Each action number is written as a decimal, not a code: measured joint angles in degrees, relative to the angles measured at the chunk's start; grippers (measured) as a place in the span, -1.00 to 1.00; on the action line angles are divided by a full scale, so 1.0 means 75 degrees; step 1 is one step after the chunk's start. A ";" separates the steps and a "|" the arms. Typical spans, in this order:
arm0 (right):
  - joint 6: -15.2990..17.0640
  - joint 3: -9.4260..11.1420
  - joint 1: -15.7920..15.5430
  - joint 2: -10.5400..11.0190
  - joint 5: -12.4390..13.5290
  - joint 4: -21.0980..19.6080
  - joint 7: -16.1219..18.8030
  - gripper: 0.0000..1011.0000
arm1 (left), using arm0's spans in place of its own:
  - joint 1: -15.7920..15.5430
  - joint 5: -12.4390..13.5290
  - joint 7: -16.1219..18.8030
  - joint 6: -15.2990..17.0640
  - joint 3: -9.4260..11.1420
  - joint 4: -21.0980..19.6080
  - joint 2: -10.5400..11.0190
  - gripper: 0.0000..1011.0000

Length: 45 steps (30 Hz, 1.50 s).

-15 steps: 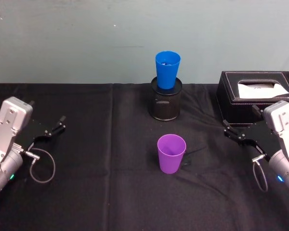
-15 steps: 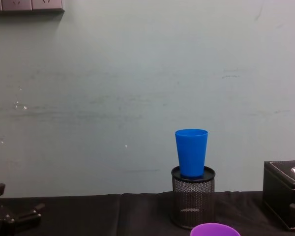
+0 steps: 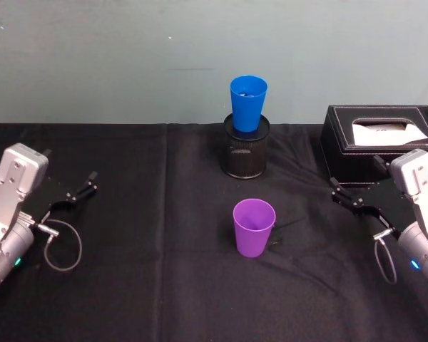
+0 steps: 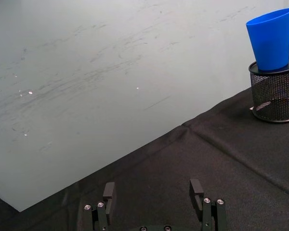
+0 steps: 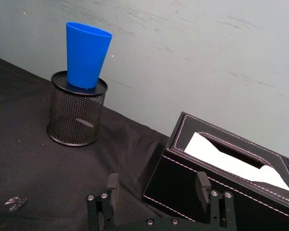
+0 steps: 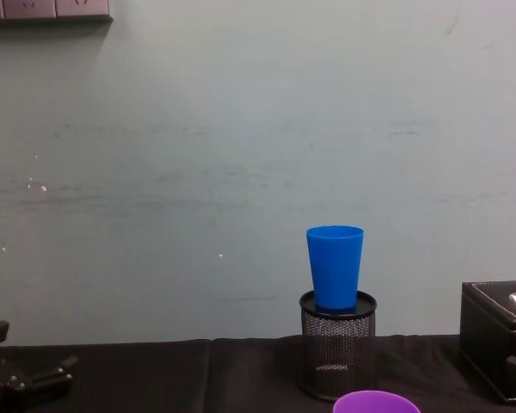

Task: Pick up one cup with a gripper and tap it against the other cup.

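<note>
Purple cup (image 3: 254,226) stands upright, axis vertical, rim up.

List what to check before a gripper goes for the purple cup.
1. Purple cup upright on the cloth, touching nothing else: ok.
2. Blue cup upright on the mesh pen holder: ok.
3. Blue cup seated firmly enough to take a tap: cannot tell.
4. Right gripper open, holding nothing: ok.
5. Left gripper open, holding nothing: ok.
6. Right gripper apart from the tissue box beside it: cannot tell.
</note>
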 joint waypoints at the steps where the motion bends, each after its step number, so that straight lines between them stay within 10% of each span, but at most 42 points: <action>1: 0.0000 0.0000 0.0000 0.0000 0.0000 0.0000 0.0000 0.99 | 0.0000 0.0000 0.0000 0.0000 0.0000 0.0000 -0.0001 0.98; 18: 0.0131 0.0003 -0.0075 0.0038 -0.0038 -0.0145 0.0058 0.99 | 0.0000 0.0000 0.0000 0.0000 0.0000 0.0000 0.0000 0.98; 31: 0.0615 -0.0218 -0.0786 0.0180 0.0731 -0.1136 0.1824 0.99 | -0.0001 0.0000 0.0000 0.0000 0.0000 0.0000 0.0000 0.98; 45: 0.0432 -0.0348 -0.0563 -0.0343 0.0935 -0.0807 0.2758 0.99 | -0.0001 0.0000 0.0000 0.0000 0.0000 0.0000 0.0000 0.98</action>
